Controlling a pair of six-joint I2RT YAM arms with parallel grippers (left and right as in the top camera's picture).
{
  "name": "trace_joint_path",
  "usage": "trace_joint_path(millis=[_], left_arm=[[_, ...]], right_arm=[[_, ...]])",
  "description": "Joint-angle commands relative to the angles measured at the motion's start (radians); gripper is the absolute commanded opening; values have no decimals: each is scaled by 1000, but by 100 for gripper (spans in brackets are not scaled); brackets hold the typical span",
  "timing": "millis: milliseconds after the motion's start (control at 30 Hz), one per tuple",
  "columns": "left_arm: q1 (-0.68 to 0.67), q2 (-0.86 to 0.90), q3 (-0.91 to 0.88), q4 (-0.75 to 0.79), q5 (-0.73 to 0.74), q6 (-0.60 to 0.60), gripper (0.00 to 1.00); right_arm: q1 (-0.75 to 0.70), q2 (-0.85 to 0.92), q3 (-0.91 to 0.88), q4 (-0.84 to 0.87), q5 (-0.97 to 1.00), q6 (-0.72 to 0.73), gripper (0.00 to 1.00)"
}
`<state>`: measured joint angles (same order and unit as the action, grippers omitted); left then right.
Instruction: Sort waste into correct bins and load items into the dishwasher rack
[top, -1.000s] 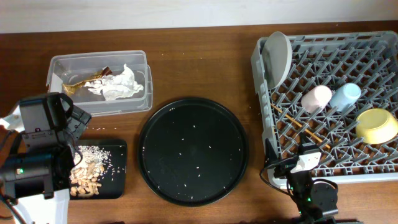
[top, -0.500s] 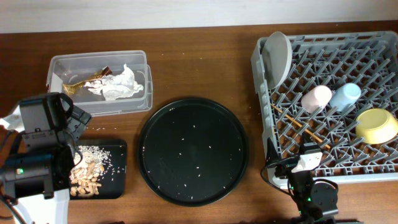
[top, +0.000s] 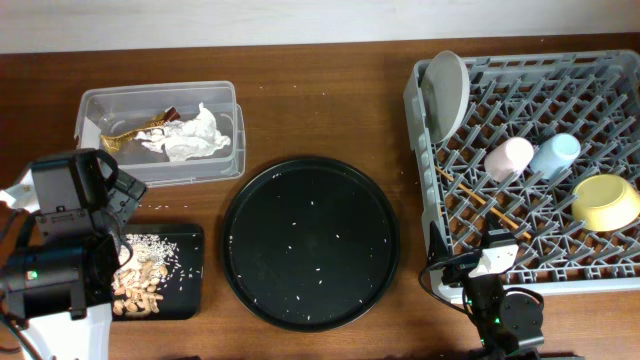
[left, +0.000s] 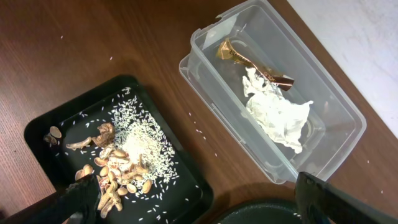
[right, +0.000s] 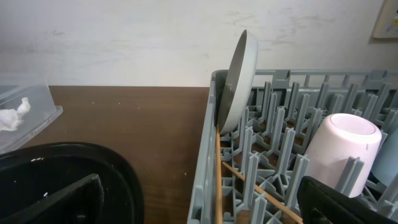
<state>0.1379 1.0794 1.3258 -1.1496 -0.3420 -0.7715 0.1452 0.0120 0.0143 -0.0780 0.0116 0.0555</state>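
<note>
Overhead: chopsticks (top: 468, 190) diagonal across rack (top: 560, 58)

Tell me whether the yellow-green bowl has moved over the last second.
No. The yellow-green bowl lies at the same spot against the right edge of the dishwasher rack, beside the light blue cup.

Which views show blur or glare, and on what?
Overhead: evenly lit and sharp, no strong glare. Left wrist: tub and rice are crisp, while its own fingers are dark and soft at the bottom edge. Right wrist: plate and pink cup are sharp, and the near fingers are blurred.
</note>
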Motion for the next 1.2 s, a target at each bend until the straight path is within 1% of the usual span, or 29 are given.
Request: trace_joint_path(millis=[0, 33, 100, 200, 333, 400, 533, 600, 667, 800, 900, 967, 1033, 1100, 1167], left_arm=[[1, 15, 3, -74, -7, 1, 99], [1, 13, 3, -109, 58, 2, 99], [1, 3, 2, -184, 116, 2, 99], [-1, -21, -15, -263, 147, 2, 99], [-36, -74, -119, -233, 127, 3, 99], [-69, -112, -211, -172, 109, 44, 99], [-158, -219, -456, 132, 140, 276, 99], [-201, -270, -575, 322, 178, 401, 99], [-231, -312, -675, 457, 193, 457, 99], [-262, -380, -863, 627, 193, 459, 99], [-262, -420, -956, 715, 192, 460, 99], [-262, -480, -1016, 776, 193, 464, 99], [-262, -555, -1051, 790, 194, 469, 99], [-262, -647, -1070, 790, 232, 529, 99], [-262, -719, -1079, 790, 245, 555, 99]], right_arm=[[-9, -8, -9, -1, 20, 1, 98], [-9, -8, -9, -1, 19, 1, 98], [-9, -8, -9, -2, 20, 1, 98], [-9, -8, -9, -2, 20, 1, 98], [-9, -8, -9, -2, 19, 1, 98], [-9, -8, -9, -1, 19, 1, 98], [-9, -8, -9, -2, 20, 1, 98], [-9, -8, -9, -2, 20, 1, 98], [-9, -8, -9, -1, 19, 1, 98], [-9, -8, -9, -2, 19, 1, 98], [-9, -8, -9, -2, 20, 1, 98], [-9, -8, -9, -2, 20, 0, 98], [-9, -8, -9, -2, 20, 1, 98], [-9, -8, -9, -2, 20, 1, 98], [-9, -8, -9, -2, 19, 1, 98]])
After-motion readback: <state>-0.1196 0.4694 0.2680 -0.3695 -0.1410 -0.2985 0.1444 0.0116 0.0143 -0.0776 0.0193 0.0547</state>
